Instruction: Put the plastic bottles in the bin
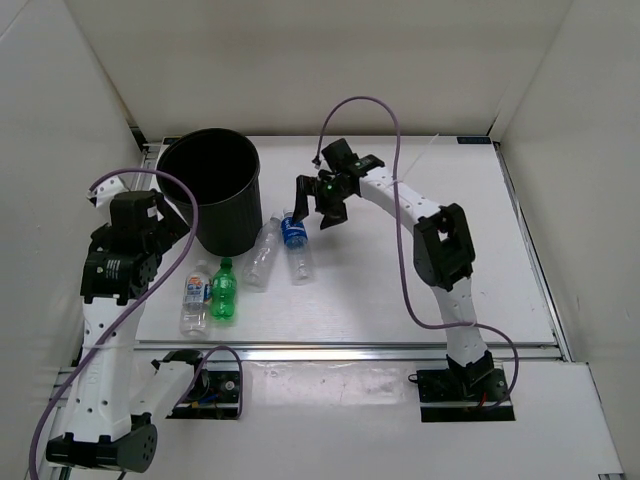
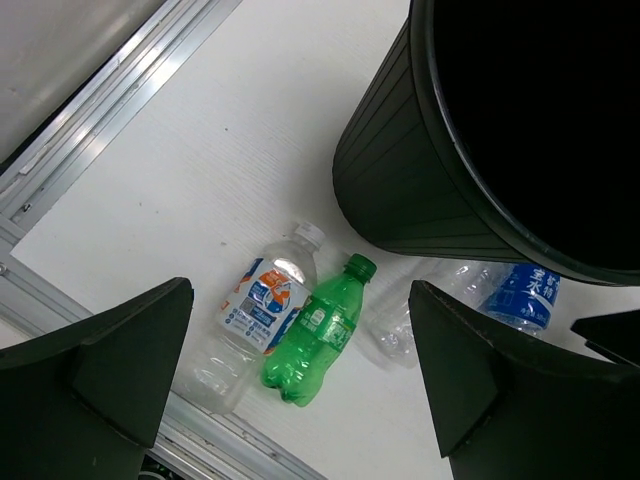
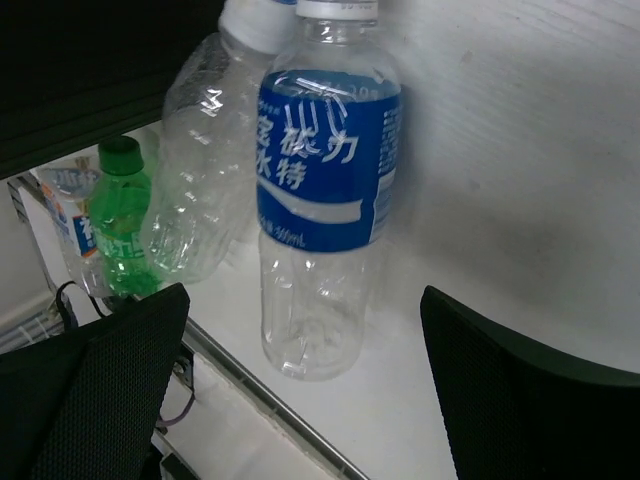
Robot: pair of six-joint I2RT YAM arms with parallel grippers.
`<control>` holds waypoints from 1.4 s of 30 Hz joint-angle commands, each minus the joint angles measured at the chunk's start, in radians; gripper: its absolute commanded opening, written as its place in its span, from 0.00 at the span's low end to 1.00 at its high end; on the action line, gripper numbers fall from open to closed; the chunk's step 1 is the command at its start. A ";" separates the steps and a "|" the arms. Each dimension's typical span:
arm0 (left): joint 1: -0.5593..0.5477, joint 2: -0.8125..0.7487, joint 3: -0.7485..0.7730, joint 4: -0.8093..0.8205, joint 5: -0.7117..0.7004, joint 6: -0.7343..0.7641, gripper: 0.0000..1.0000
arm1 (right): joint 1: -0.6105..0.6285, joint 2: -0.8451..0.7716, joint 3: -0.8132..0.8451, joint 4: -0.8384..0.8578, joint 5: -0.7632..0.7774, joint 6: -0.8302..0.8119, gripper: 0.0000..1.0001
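Observation:
Four plastic bottles lie on the white table in front of the black bin (image 1: pixel 225 225). From left to right they are a white-orange label bottle (image 1: pixel 195 298), a green one (image 1: pixel 224 292), a plain clear one (image 1: pixel 263 255) and a blue label one (image 1: pixel 295 240). My left gripper (image 1: pixel 172 232) is open and empty, raised left of the bin above the bottles. Its wrist view shows the white-orange bottle (image 2: pixel 262 300), the green bottle (image 2: pixel 315 335) and the bin (image 2: pixel 400 180). My right gripper (image 1: pixel 318 208) is open and empty, just right of the blue label bottle's (image 3: pixel 325 170) cap end, apart from it.
The table's metal front rail (image 1: pixel 350 352) runs just below the bottles. White walls enclose the table at the left, back and right. A purple cable (image 1: pixel 400 150) loops over the right arm.

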 commanded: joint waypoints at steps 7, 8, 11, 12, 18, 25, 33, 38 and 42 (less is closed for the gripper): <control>0.005 -0.018 0.047 -0.071 -0.027 -0.002 1.00 | 0.024 0.187 0.121 0.022 -0.136 -0.017 1.00; 0.005 -0.018 0.047 -0.083 -0.027 -0.012 1.00 | 0.034 0.202 0.131 0.022 -0.149 -0.017 1.00; 0.005 -0.018 0.066 -0.106 -0.038 -0.012 1.00 | 0.044 0.248 0.154 0.031 -0.176 0.003 1.00; 0.005 -0.018 0.066 -0.120 -0.038 -0.012 1.00 | 0.044 0.258 0.163 0.031 -0.176 0.003 1.00; 0.005 -0.038 0.056 -0.132 -0.038 -0.002 1.00 | 0.054 0.230 0.123 0.031 -0.160 0.024 0.71; 0.005 -0.058 0.023 -0.057 -0.038 -0.002 1.00 | 0.023 -0.041 0.000 -0.073 -0.013 0.004 0.49; 0.005 -0.098 -0.103 -0.013 -0.059 -0.104 1.00 | 0.023 -0.227 0.405 -0.057 0.085 0.023 0.41; 0.005 -0.107 -0.128 0.000 -0.059 -0.118 1.00 | 0.063 -0.175 0.529 0.280 0.076 0.138 0.43; 0.005 -0.097 -0.147 0.029 -0.050 -0.089 1.00 | 0.132 -0.054 0.577 0.451 0.056 0.223 0.47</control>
